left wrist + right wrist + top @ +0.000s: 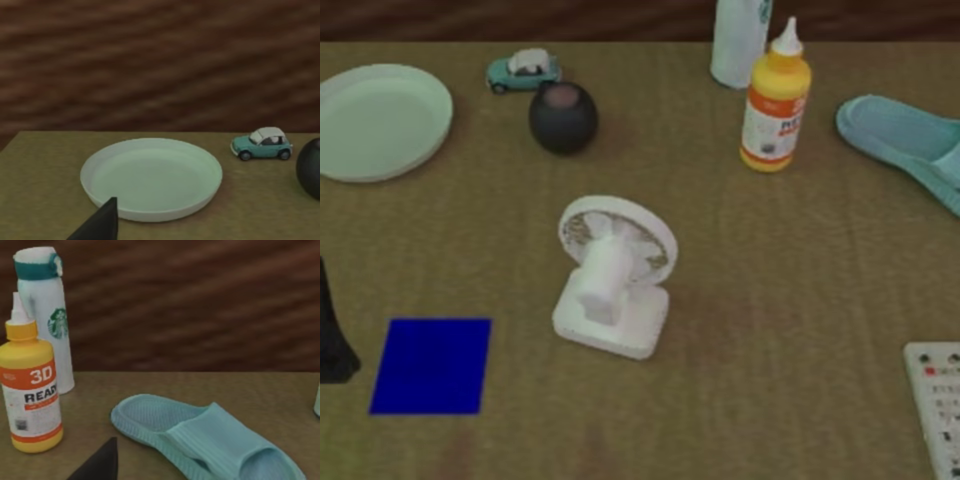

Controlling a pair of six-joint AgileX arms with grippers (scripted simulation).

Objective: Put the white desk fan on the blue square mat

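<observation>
Mid-table, white desk fan (613,278) stands well apart from left claw (334,345), whose state I cannot tell.

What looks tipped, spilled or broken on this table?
Nothing stands out. The fan stands upright on its base, apart from the mat, which lies flat and bare. The yellow bottle and white bottle are upright, the plate sits flat, and no spill shows.

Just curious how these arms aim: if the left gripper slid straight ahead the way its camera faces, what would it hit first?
Most likely the pale round plate: it lies directly ahead of the left gripper in the left wrist view. The toy car sits off to one side. Depth is hard to judge.
</observation>
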